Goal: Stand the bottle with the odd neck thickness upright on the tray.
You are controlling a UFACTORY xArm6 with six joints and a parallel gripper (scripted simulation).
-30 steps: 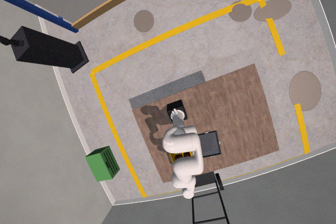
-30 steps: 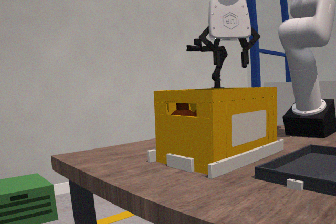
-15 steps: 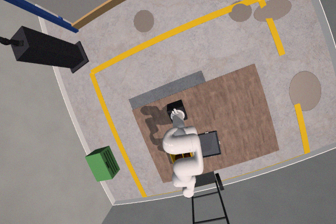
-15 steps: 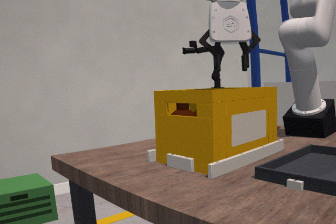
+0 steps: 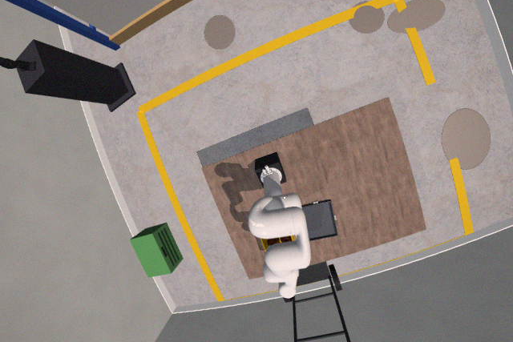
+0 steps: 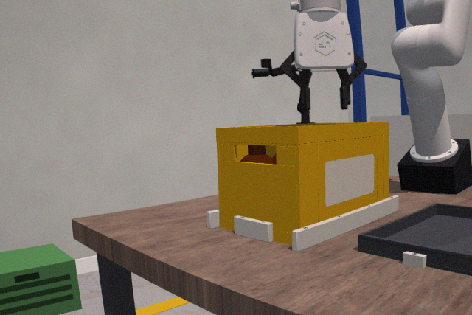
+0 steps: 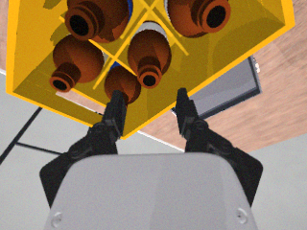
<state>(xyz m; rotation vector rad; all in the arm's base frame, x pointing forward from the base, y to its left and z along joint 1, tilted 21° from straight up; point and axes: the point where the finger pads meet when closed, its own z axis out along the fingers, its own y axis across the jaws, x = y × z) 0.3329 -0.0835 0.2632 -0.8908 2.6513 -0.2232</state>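
Note:
My gripper point(image 6: 324, 108) point(image 7: 150, 99) is open and empty, pointing down above the yellow crate point(image 6: 259, 187) point(image 7: 19, 53). In the wrist view, brown bottles stand in the crate's cells: one at upper left point(image 7: 98, 19), one at upper right point(image 7: 187, 19), one at left point(image 7: 79, 59), one at centre point(image 7: 150, 53) and one lower point(image 7: 121, 83). The left finger partly covers the lower bottle, whose mouth is hidden. Differences in neck thickness cannot be told. The dark tray point(image 5: 321, 220) point(image 6: 380, 251) point(image 7: 230, 91) lies flat beside the crate, with no bottle visible on it.
Pale blocks point(image 6: 253, 229) point(image 6: 344, 223) stand against the crate's base, and a small one point(image 6: 414, 259) against the tray. My black base point(image 5: 269, 160) point(image 6: 434, 175) stands on the wooden table point(image 5: 356, 164). A thin black jointed form point(image 6: 305, 116) shows behind the crate's top edge.

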